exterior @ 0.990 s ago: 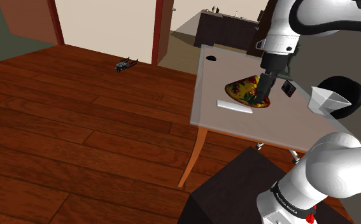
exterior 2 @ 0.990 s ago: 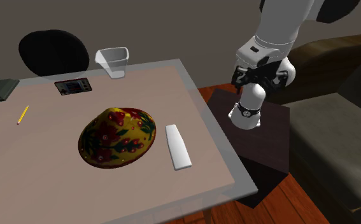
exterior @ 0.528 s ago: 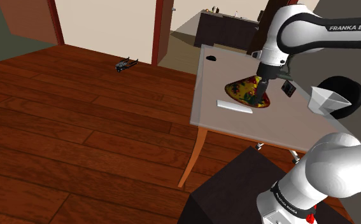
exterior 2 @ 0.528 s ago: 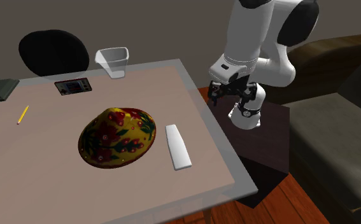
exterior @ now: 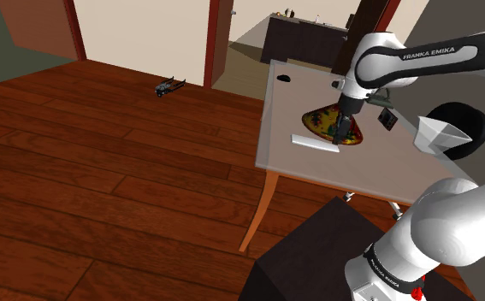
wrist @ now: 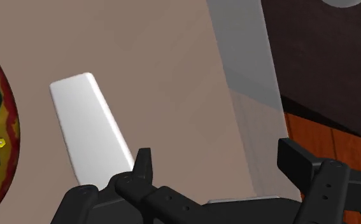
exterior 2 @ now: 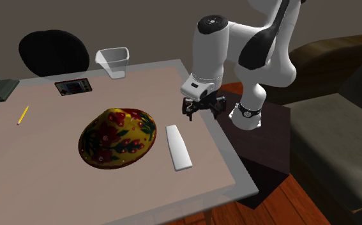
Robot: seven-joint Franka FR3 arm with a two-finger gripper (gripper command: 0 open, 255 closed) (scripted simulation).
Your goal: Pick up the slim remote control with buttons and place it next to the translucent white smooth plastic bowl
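Open fingers (wrist: 142,167) hang empty over the tabletop (exterior 2: 141,86) edge.
They stand wide apart near one end of the white remote (exterior 2: 178,146), which lies flat just beside a red-and-yellow flowered dome (exterior 2: 118,137), well apart from the translucent bowl (exterior 2: 113,62) at the far edge.

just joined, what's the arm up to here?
The end effector hovers open over the table edge, just past one end of the white remote. The remote lies flat beside a floral dish and is not yet gripped. The translucent bowl sits at the table's far edge in the second exterior view, well away from the remote.
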